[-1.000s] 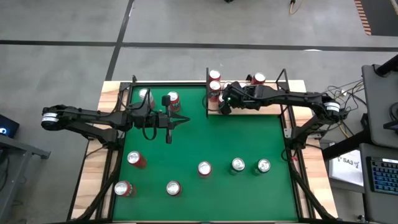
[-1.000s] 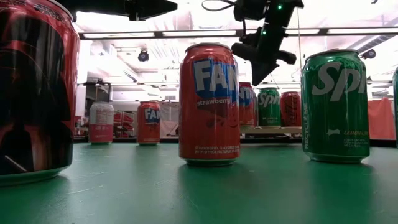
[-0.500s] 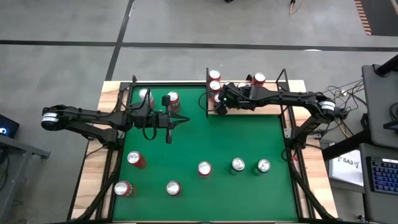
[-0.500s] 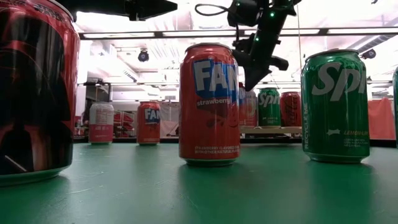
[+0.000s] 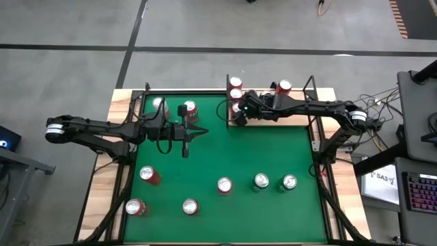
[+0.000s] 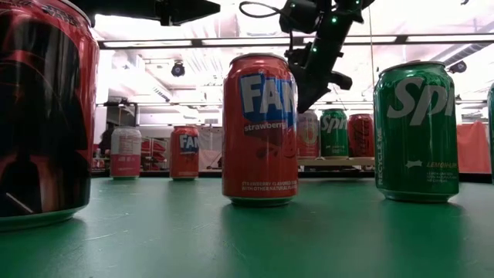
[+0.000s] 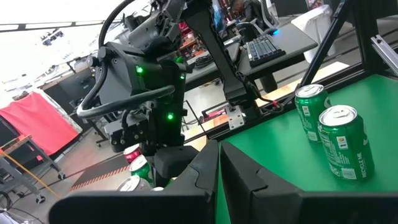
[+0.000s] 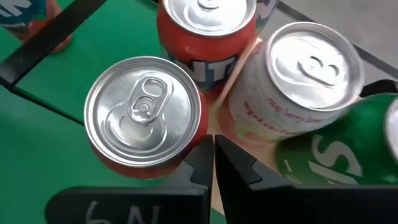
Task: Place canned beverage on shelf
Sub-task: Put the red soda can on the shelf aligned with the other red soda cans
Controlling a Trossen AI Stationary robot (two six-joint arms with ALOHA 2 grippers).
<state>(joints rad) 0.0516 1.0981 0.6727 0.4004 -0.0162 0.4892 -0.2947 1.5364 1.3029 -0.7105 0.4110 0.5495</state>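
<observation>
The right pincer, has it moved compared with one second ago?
Yes. In the high view the right pincer, shut, has slid left along the pale wooden shelf with black rods, toward its left edge.

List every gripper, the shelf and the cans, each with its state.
left gripper: shut, empty, above the green table.
right gripper: shut, empty, over the shelf's cans.
shelf: holds several upright cans.
cans on the green table: upright, untouched.
</observation>
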